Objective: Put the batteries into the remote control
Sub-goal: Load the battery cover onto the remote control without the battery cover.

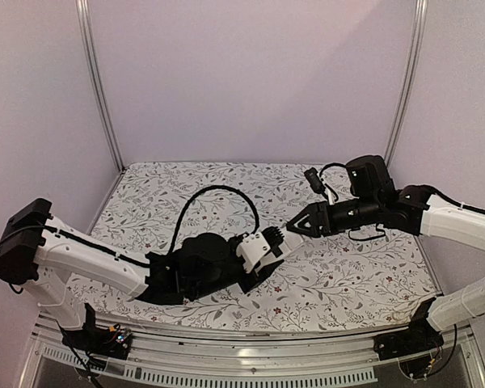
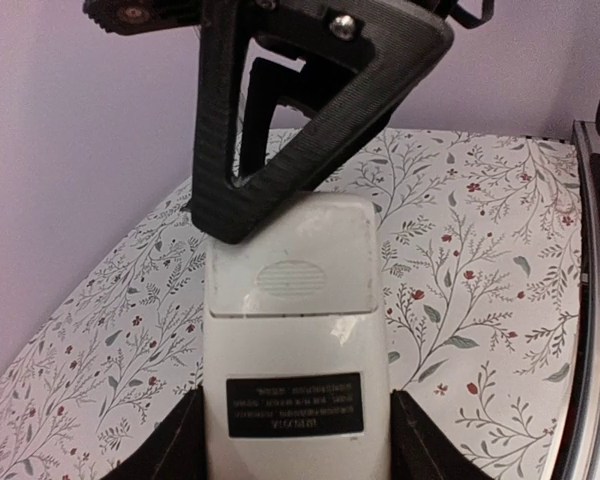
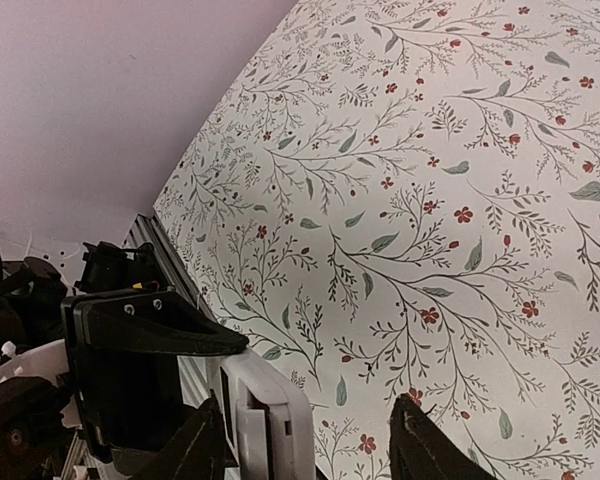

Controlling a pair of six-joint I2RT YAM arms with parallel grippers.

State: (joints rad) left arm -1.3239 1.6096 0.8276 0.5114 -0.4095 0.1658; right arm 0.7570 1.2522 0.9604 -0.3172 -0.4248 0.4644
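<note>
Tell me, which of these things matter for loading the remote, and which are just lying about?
For the job: remote, held in the left gripper; right gripper, open at its end. No batteries in view.
Just there: flowered cloth; black cable.

Robotics test cell: a table draped in floral cloth, plain lilac walls behind it, aluminium frame posts at its far corners, left arm and right arm bolted to a metal rail at its near edge.
</note>
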